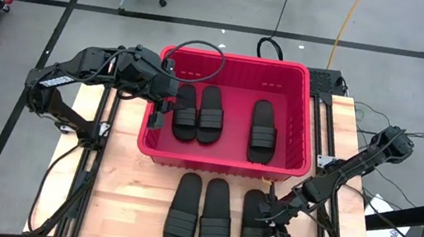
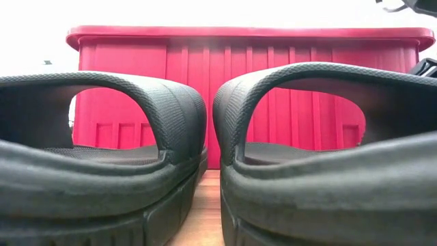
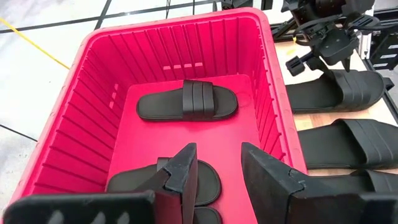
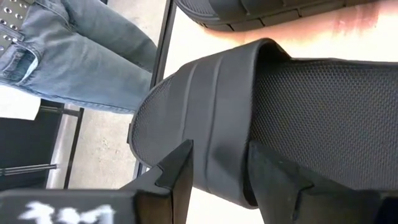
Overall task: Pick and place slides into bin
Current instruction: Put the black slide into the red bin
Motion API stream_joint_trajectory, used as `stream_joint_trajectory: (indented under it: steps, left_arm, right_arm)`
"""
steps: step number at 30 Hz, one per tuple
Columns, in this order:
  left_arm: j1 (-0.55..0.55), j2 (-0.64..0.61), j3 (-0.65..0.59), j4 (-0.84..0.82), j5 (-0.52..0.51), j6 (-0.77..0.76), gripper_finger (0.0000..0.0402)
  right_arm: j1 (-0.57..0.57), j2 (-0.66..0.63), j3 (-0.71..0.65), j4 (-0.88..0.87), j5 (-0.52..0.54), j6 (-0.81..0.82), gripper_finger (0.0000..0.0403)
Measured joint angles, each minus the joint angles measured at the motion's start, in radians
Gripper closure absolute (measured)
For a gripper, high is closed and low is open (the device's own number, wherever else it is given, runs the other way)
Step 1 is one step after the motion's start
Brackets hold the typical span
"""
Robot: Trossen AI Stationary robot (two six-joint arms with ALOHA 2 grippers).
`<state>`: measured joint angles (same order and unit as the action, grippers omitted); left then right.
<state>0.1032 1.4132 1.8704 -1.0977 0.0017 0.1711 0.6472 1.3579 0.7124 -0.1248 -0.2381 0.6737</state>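
Three slides [image 1: 209, 114] are seen lying in the red bin [image 1: 306, 140], and three more rest on the bench [image 1: 127, 190] toward six o'clock. The right claw [image 1: 274, 219] straddles the strap of the rightmost bench slide [image 1: 257, 224], apparently not yet clenched. The left claw [image 1: 159, 114] is held released over the bin's nine o'clock side.

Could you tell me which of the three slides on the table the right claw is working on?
The right-hand slide of the row: the right claw straddles its strap, while the other two slides lie untouched.
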Motion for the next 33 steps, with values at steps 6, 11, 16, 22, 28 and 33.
stream_joint_trajectory:
  steps: [6, 11, 16, 22, 28, 33]
  left_arm:
    - [0.000, 0.000, 0.000, 0.000, 0.000, 0.000, 0.0279]
    - [0.000, 0.000, 0.000, 0.000, 0.000, 0.005, 0.0279]
    - [0.000, 0.000, 0.000, 0.000, 0.000, 0.007, 0.0279]
    - [0.000, 0.000, 0.000, 0.000, 0.000, 0.008, 0.0279]
    - [0.000, 0.000, 0.000, 0.000, 0.000, 0.008, 0.0279]
    - [0.000, 0.000, 0.000, 0.000, 0.000, 0.008, 0.0279]
  right_arm:
    - [0.003, 0.043, 0.000, 0.069, 0.000, -0.005, 0.0267]
    - [0.002, 0.081, 0.000, 0.130, 0.001, 0.006, 0.0268]
    - [0.003, 0.094, 0.000, 0.160, 0.000, 0.041, 0.0281]
    - [0.002, 0.094, 0.000, 0.164, -0.001, 0.052, 0.0362]
    - [0.002, 0.094, 0.000, 0.168, 0.003, 0.086, 0.0392]
    - [0.002, 0.077, 0.000, 0.165, 0.002, 0.077, 0.0398]
